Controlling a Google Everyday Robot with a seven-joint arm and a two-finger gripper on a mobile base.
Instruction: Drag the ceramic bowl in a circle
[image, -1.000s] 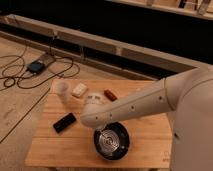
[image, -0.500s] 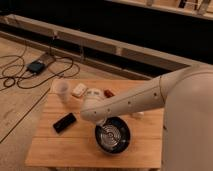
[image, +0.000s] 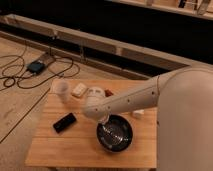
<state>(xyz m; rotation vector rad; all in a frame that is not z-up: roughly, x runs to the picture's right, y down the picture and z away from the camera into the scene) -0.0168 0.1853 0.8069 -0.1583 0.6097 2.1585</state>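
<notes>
The ceramic bowl (image: 115, 134) is round, glossy and black with rings inside. It sits on the wooden table (image: 75, 147), right of the middle and near the front. My white arm reaches in from the right. Its wrist bends down over the bowl's far left rim. The gripper (image: 104, 121) is at that rim, mostly hidden behind the wrist.
A translucent white cup (image: 61, 90) stands at the table's far left. A flat black slab (image: 65, 122) lies left of the bowl. A white packet (image: 79, 90), a red item (image: 108, 92) and a small white object (image: 137, 114) lie behind. Cables and a device (image: 37, 66) are on the floor.
The bowl has slid away from the table's front edge and slightly right. The arm's wrist moved with it.
</notes>
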